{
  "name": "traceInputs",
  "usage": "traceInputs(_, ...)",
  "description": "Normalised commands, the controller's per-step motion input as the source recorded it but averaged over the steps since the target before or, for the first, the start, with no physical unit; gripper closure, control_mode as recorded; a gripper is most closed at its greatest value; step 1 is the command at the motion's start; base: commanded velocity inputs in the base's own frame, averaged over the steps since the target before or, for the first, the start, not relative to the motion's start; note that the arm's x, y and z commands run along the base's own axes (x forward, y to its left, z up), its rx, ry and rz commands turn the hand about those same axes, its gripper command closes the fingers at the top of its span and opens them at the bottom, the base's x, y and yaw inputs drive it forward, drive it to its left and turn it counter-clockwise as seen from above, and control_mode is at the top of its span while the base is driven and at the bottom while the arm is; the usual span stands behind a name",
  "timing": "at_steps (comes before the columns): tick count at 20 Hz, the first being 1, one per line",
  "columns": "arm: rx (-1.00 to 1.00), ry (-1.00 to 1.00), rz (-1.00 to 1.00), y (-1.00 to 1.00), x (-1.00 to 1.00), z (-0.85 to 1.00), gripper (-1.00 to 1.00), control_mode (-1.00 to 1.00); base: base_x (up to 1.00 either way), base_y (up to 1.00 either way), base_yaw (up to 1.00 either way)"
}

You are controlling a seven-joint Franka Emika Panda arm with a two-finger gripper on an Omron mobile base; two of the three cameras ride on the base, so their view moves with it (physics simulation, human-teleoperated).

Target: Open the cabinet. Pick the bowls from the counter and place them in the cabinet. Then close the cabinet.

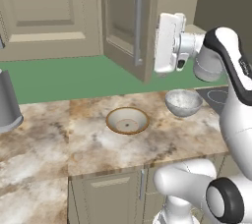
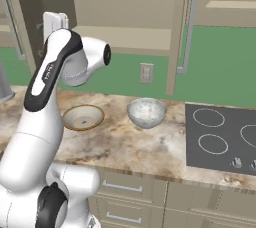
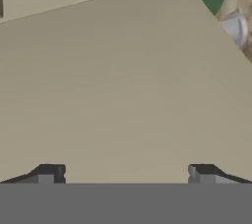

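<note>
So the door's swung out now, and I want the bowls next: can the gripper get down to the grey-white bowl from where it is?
Probably yes. The gripper is open and empty, up by the open cabinet door. The grey-white bowl sits uncovered on the counter just below it, apart from the cream bowl.

Even, bright rendered light; soft faint shadows; no glare; slightly coarse, low-resolution edges.

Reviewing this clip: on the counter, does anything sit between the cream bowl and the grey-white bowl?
No. Only bare marbled counter lies between the cream bowl and the grey-white bowl; they stand apart, seen in both base views.
</note>
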Motion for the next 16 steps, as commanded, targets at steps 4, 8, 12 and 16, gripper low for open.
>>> traceInputs(4,0.06,0.0,0.08,0.98,-0.37,-0.02,-1.0,-1.0,0.0,0.0,0.0)
traceInputs(8,0.0,-0.01,0.0,1.0,-0.08,-0.29,-1.0,-1.0,0.0,0.0,0.0)
traceInputs(12,0.0,0.02,-0.05,0.96,0.73,-0.43,-1.0,-1.0,0.0,0.0,0.0)
traceInputs(16,-0.08,0.0,-0.12,0.31,0.41,-0.02,-1.0,-1.0,0.0,0.0,0.0)
